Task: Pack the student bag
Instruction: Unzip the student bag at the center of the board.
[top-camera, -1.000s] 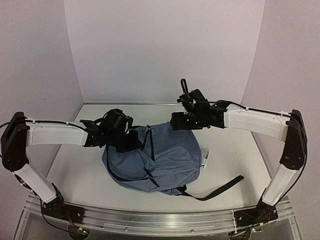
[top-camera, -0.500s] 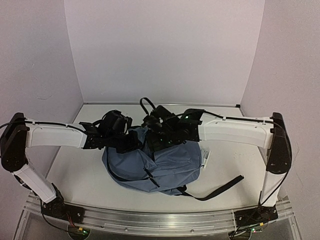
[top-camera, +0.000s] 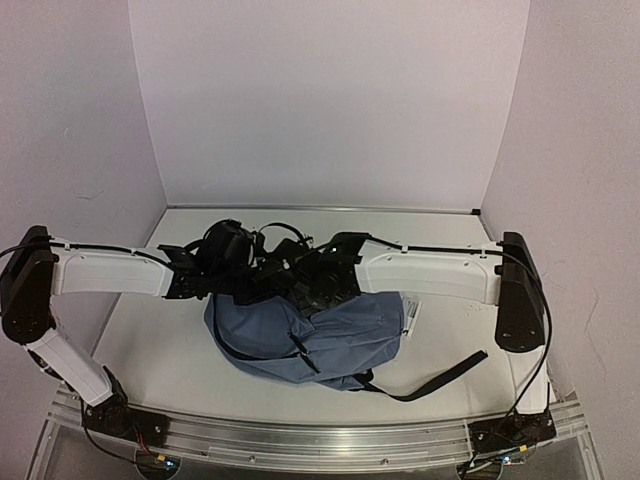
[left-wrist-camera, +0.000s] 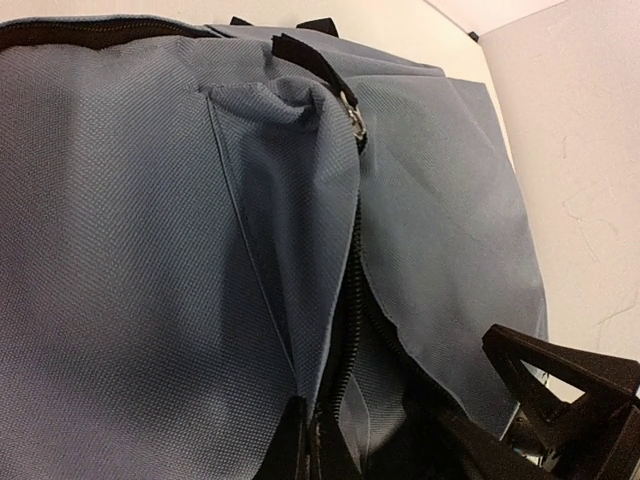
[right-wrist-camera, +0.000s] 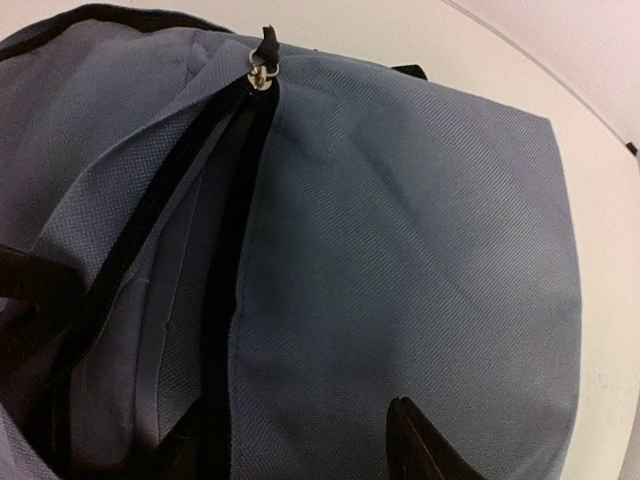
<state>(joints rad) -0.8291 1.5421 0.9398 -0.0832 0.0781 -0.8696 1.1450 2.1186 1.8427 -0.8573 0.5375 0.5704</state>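
lying in the middle of the table (top-camera: 150, 345), the student bag (top-camera: 345, 335) is a slumped slate-blue heap with its zip line running from the top down its front. both arms reach in from the sides and meet over the bag's upper left part, so from the top camera their black wrists hide that corner of the fabric and much of each other. the left gripper (top-camera: 258, 283) has its fingers closed together, and the left wrist view shows the cloth beside the parted zip drawn up into them. the right gripper (top-camera: 303, 290) sits just beside it with its fingers apart, one on either side of the dark zip gap, low over the fabric; i cannot tell whether they press on it. a metal zip pull (right-wrist-camera: 262, 72) with a short black tab sits at the top end of the zip. a long black strap (top-camera: 440, 375) trails from under the bag toward the right front of the table. a small white printed tag (top-camera: 411, 315) lies flat against the bag's right edge.
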